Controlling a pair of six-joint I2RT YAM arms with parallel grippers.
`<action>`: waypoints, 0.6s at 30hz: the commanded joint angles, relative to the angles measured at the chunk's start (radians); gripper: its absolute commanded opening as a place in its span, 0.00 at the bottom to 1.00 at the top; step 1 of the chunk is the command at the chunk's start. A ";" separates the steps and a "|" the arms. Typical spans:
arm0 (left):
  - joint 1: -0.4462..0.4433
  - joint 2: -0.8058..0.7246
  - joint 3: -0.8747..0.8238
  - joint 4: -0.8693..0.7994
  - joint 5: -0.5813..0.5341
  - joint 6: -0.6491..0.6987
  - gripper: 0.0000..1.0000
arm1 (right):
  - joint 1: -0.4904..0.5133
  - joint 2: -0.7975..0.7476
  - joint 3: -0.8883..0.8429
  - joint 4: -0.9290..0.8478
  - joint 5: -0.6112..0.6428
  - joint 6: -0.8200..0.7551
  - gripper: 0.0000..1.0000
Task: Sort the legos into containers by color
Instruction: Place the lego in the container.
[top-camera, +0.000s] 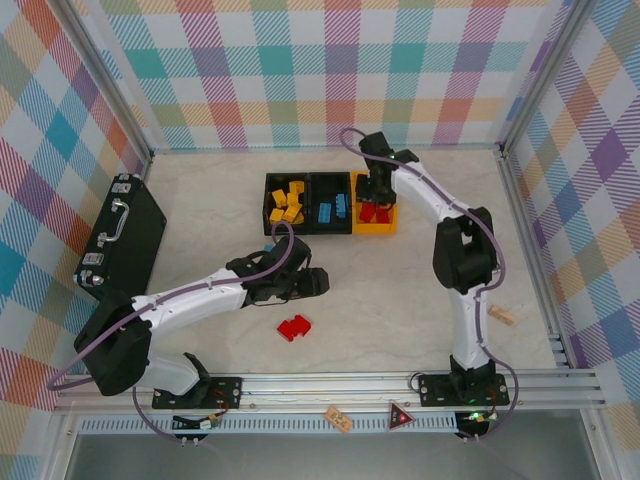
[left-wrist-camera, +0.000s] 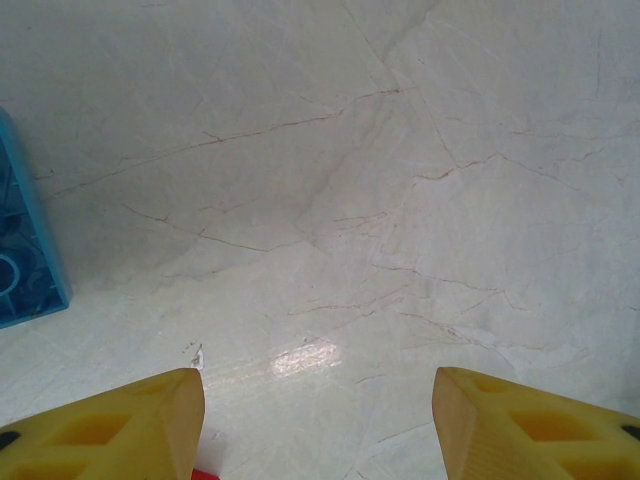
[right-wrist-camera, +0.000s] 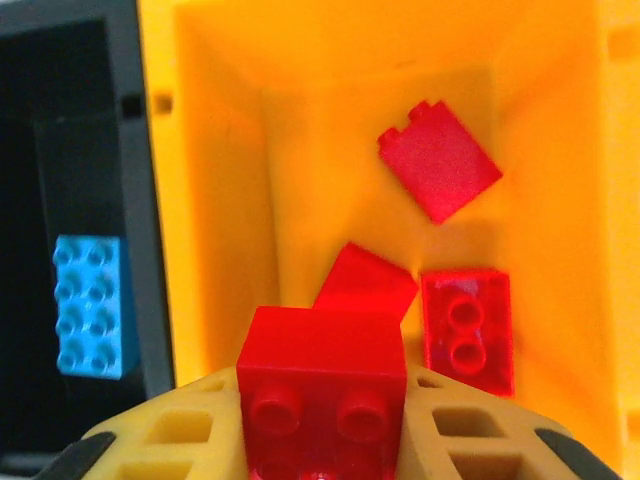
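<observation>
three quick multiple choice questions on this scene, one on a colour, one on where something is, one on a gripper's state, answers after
1. What colour are the bricks in the left black bin? A) red B) blue C) yellow
2. What is the right gripper above? A) the yellow-orange bin B) the briefcase C) the left black bin
3. How is the left gripper? A) shut on a brick B) open, empty C) shut, empty

Answers: C, the top view shows yellow bricks there; A, its wrist view looks into that bin past the red brick it grips; B, its fingers stand apart with just table between them.
</observation>
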 joint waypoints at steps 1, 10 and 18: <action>-0.004 -0.034 0.001 -0.013 -0.024 -0.010 0.62 | -0.021 0.071 0.116 -0.062 -0.019 -0.001 0.30; -0.002 -0.045 -0.017 -0.015 -0.030 -0.020 0.62 | -0.057 0.234 0.325 -0.088 -0.103 0.040 0.33; -0.001 -0.044 -0.019 -0.023 -0.032 -0.021 0.62 | -0.062 0.269 0.360 -0.069 -0.157 0.073 0.44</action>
